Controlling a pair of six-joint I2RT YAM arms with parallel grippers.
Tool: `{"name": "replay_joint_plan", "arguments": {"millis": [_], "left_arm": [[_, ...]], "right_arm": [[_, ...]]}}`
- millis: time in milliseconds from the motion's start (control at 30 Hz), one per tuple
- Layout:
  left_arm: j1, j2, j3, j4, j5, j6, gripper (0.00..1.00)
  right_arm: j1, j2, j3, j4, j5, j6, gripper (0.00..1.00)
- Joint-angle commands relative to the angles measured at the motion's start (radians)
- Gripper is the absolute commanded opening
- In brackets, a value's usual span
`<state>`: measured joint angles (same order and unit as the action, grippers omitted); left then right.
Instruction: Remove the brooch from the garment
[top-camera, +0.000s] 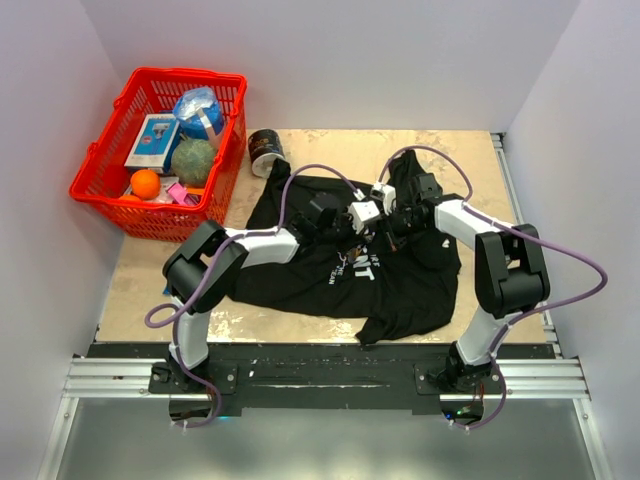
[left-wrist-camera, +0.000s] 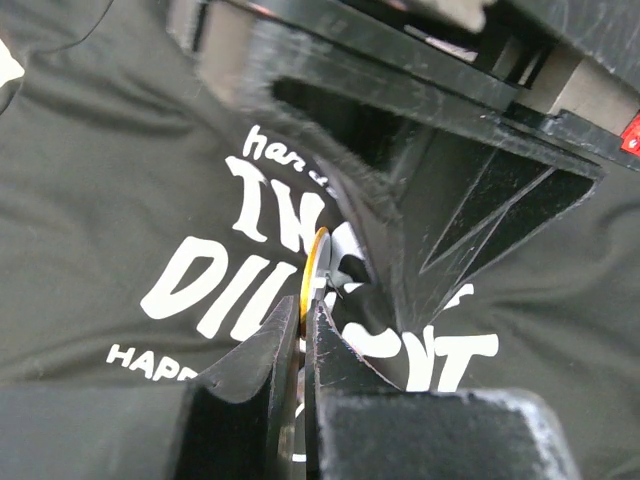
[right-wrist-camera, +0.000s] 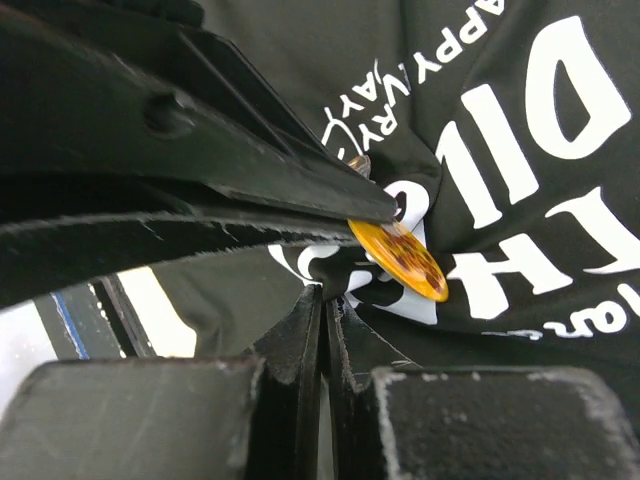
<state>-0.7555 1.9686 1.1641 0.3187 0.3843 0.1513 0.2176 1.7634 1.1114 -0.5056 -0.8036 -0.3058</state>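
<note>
1. In the top view, the garment (top-camera: 410, 285) lies spread on the table (top-camera: 340, 150), and both arms reach in and meet over its chest print.
2. Over to the left wrist view: the left gripper (left-wrist-camera: 303, 312) has its jaws pinched almost together on the brooch (left-wrist-camera: 313, 262). The brooch is a thin yellow disc seen edge-on, rising toward 12 o'clock from the fingertips.
3. The brooch sits right on the white lettering (left-wrist-camera: 200, 290).
4. Now the right wrist view: the right gripper (right-wrist-camera: 323, 295) is clamped closed, its tips biting a dark fold of the garment just beside the disc.
5. From those tips the brooch lies at 2 o'clock with its face tilted. It touches the left gripper's fingers, which come in from 9 o'clock.
6. Out at 10 o'clock from the garment, a red basket (top-camera: 190, 73) holds odds and ends, and a dark can (top-camera: 266, 150) sits just beside it.
</note>
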Motion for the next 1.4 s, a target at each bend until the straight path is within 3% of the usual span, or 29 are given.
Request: {"name": "replay_joint_plan", "arguments": {"millis": [0,167,467,633,800,1000,1100,1267,1367], "left_arm": [[-0.013,-0.011,0.0,0.062,-0.028,0.025,0.0],[-0.01,0.004,-0.001,0.069,-0.044,0.073,0.0],[-0.011,-0.043,-0.059,0.098,0.083,0.191,0.0],[-0.015,-0.045,-0.067,0.138,-0.028,0.218,0.0],[-0.001,-0.037,-0.054,0.201,-0.177,0.139,0.0],[0.047,-0.063,0.019,0.129,-0.122,0.016,0.0],[0.085,-0.083,0.032,0.097,0.026,-0.048,0.0],[0.139,-0.105,0.042,0.037,0.185,-0.136,0.0],[0.157,-0.129,0.034,0.01,0.235,-0.144,0.0]], "right_arm": [[0.005,-0.056,0.028,-0.033,-0.057,-0.024,0.05],[0.005,-0.074,0.024,-0.047,-0.065,-0.036,0.05],[-0.029,-0.079,0.024,-0.01,-0.071,0.011,0.05],[-0.032,-0.078,0.025,-0.027,-0.077,0.0,0.05],[-0.031,-0.061,0.024,-0.066,-0.039,-0.022,0.08],[-0.032,-0.045,0.045,-0.103,-0.009,-0.056,0.12],[-0.032,-0.044,0.06,-0.097,-0.003,-0.052,0.16],[-0.03,-0.059,0.122,-0.151,0.015,-0.101,0.4],[-0.041,-0.09,0.172,-0.204,0.009,-0.159,0.49]]}}
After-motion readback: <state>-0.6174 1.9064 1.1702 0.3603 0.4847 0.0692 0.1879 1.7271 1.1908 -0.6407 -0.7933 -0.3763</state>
